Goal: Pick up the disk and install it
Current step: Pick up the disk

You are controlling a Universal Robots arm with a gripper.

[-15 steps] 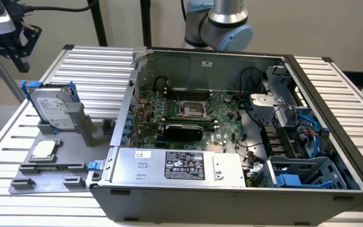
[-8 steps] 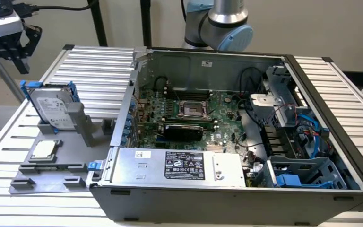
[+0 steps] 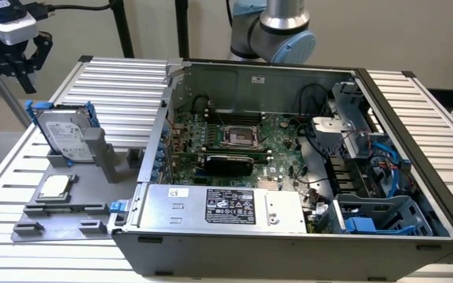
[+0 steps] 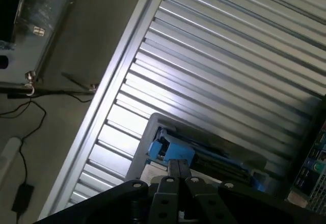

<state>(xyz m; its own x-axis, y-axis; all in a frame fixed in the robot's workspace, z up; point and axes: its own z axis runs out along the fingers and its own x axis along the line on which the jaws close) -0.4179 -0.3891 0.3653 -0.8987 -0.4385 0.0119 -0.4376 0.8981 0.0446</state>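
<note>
The disk (image 3: 63,133), a silver-grey drive with a white label in a bright blue carrier, stands on edge in a slot of the grey holder (image 3: 101,156) at the exterior view's left. My gripper (image 3: 18,68) hangs high above the table, up and to the left of the disk, apart from it. In the wrist view my gripper (image 4: 178,169) is shut with nothing between its fingers. Just beyond the fingertips lies the disk's top edge (image 4: 170,150), blue and seen edge-on.
An open computer case (image 3: 289,242) fills the middle and right, with a motherboard (image 3: 235,138), a power supply (image 3: 226,206) and a blue drive cage (image 3: 376,215). A small silver chip (image 3: 56,187) lies on the grey holder. The ribbed aluminium table (image 4: 229,46) borders floor with cables (image 4: 30,112).
</note>
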